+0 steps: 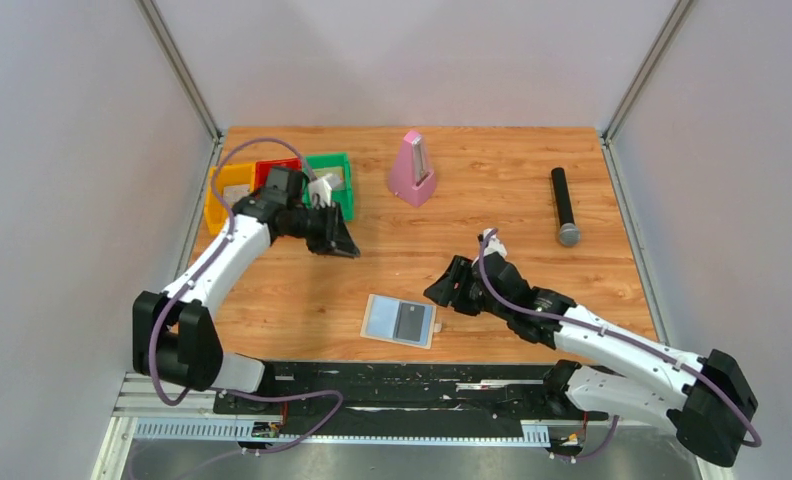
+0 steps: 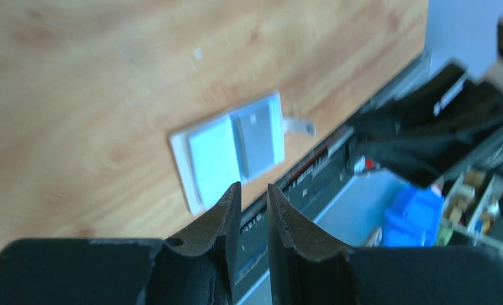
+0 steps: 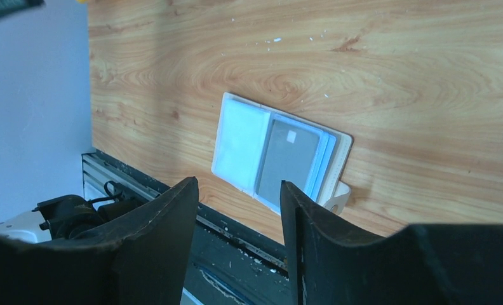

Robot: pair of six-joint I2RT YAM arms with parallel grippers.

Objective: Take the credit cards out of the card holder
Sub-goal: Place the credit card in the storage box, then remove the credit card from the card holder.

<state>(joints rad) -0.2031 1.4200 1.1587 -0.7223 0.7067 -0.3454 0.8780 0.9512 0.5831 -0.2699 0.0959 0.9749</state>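
Note:
The card holder [image 1: 381, 318] lies open near the table's front edge, with a cream rim and pale blue panels. A dark grey card [image 1: 410, 321] lies on its right panel. Both also show in the left wrist view, holder [image 2: 212, 154] and card [image 2: 258, 136], and in the right wrist view, holder [image 3: 241, 143] and card [image 3: 287, 159]. The yellow-gold card is out of view. My left gripper [image 1: 344, 245] hangs by the bins, far from the holder; in its wrist view [image 2: 254, 187] the jaws are a narrow gap apart and empty. My right gripper [image 1: 438, 292] is half open and empty just right of the holder, seen also in its wrist view [image 3: 239, 184].
Yellow [image 1: 228, 186], red [image 1: 272, 167] and green [image 1: 338, 172] bins stand at the back left. A pink metronome [image 1: 412, 170] stands at the back middle. A black microphone [image 1: 564, 205] lies at the right. The holder's strap tab [image 3: 339, 196] sticks out at its right side.

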